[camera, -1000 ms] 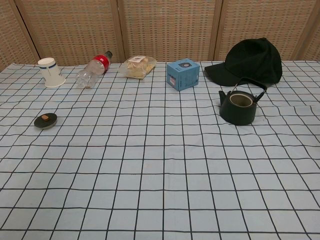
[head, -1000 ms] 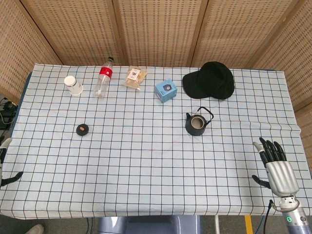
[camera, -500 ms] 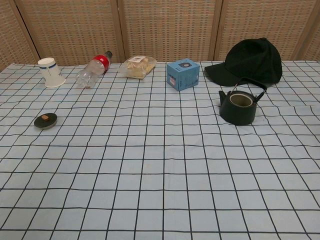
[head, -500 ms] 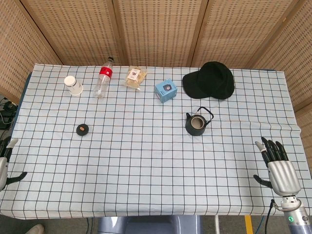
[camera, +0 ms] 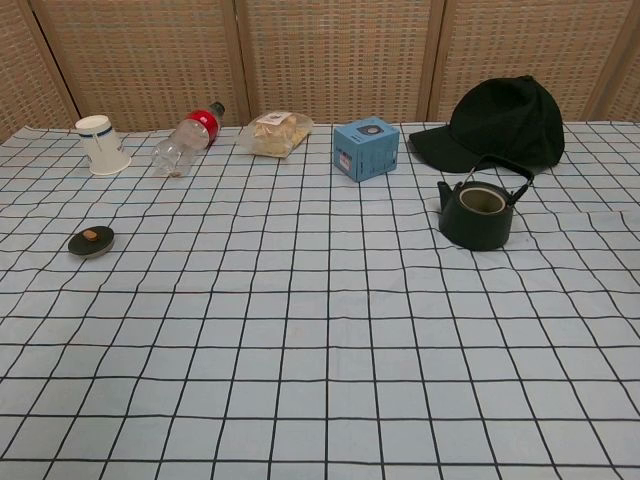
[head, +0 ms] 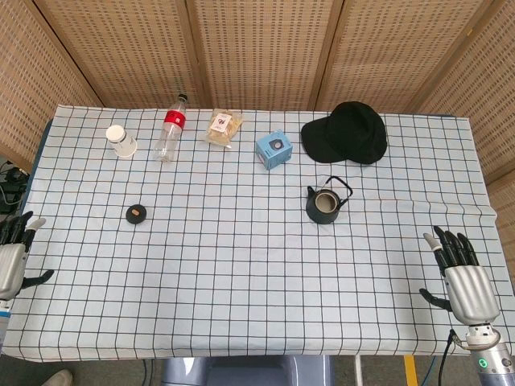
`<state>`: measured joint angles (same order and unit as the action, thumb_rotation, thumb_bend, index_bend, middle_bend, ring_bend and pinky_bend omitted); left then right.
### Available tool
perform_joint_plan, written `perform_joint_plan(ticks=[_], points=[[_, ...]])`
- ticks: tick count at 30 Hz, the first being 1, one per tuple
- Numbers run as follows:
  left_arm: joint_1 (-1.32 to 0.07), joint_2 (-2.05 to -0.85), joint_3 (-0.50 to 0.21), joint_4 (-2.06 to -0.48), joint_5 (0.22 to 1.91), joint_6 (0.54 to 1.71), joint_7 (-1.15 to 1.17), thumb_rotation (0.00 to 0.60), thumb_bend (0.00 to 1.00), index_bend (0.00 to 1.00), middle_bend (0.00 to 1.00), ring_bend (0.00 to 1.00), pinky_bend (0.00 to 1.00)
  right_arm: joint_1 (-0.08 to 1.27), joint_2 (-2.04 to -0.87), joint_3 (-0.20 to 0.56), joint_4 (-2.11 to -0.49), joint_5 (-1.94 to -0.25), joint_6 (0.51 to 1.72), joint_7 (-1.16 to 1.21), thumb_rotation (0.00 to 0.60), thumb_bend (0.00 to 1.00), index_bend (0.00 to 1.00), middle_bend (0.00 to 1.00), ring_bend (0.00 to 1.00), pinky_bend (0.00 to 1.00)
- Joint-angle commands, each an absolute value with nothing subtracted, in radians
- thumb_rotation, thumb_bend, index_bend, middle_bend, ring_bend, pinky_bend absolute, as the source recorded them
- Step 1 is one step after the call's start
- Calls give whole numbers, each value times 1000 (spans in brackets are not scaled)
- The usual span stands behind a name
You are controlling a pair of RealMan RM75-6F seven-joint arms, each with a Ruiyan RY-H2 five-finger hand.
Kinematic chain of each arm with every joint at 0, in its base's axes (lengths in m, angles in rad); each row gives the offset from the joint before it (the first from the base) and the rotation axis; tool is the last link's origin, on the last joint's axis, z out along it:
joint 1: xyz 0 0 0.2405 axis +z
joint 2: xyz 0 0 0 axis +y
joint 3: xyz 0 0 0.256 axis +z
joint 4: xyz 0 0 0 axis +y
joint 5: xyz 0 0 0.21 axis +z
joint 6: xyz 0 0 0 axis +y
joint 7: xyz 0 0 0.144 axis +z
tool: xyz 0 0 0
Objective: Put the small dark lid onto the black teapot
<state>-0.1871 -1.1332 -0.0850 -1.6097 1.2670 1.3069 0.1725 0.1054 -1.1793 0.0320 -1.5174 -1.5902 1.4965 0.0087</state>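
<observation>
The small dark lid, with a brown knob, lies flat on the checked cloth at the left. The black teapot stands uncovered right of centre, its handle raised. My left hand is at the table's left edge, fingers apart and holding nothing, well below and left of the lid. My right hand hovers at the front right corner, fingers spread and empty, far from the teapot. Neither hand shows in the chest view.
Along the back stand a paper cup, a lying plastic bottle, a snack bag, a blue box and a black cap. Wicker screens close off the back.
My left hand has come further into view at the left edge. My right hand has barely moved. Lid and teapot have not moved.
</observation>
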Motion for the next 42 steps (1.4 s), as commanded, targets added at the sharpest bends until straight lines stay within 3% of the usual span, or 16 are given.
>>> perform_joint_plan(ticks=[1, 6, 12, 22, 32, 42], points=[[-285, -1123, -134, -1600, 1188, 1163, 218, 600, 234, 239, 0, 0, 0, 107, -1181, 32, -1516, -1587, 1490, 7, 600, 123, 68, 0, 0, 0], [-433, -1183, -186, -1512, 1040, 967, 324, 600, 236, 295, 0, 0, 0, 112, -1181, 31, -1508, -1575, 1470, 8, 600, 124, 68, 0, 0, 0], [-539, -1265, -198, -1407, 897, 877, 445, 600, 235, 273, 0, 0, 0, 116, -1179, 37, -1500, -1554, 1455, 22, 600, 123, 68, 0, 0, 0], [-630, -1342, -181, -1329, 787, 816, 533, 600, 235, 138, 0, 0, 0, 121, -1179, 48, -1483, -1525, 1435, 45, 600, 124, 68, 0, 0, 0], [-725, -1445, -160, -1221, 702, 780, 612, 600, 237, 229, 0, 0, 0, 123, -1178, 58, -1464, -1497, 1420, 68, 600, 123, 68, 0, 0, 0], [-776, -1520, -136, -1150, 648, 754, 635, 600, 247, 238, 0, 0, 0, 120, -1179, 64, -1447, -1492, 1428, 88, 600, 123, 68, 0, 0, 0]])
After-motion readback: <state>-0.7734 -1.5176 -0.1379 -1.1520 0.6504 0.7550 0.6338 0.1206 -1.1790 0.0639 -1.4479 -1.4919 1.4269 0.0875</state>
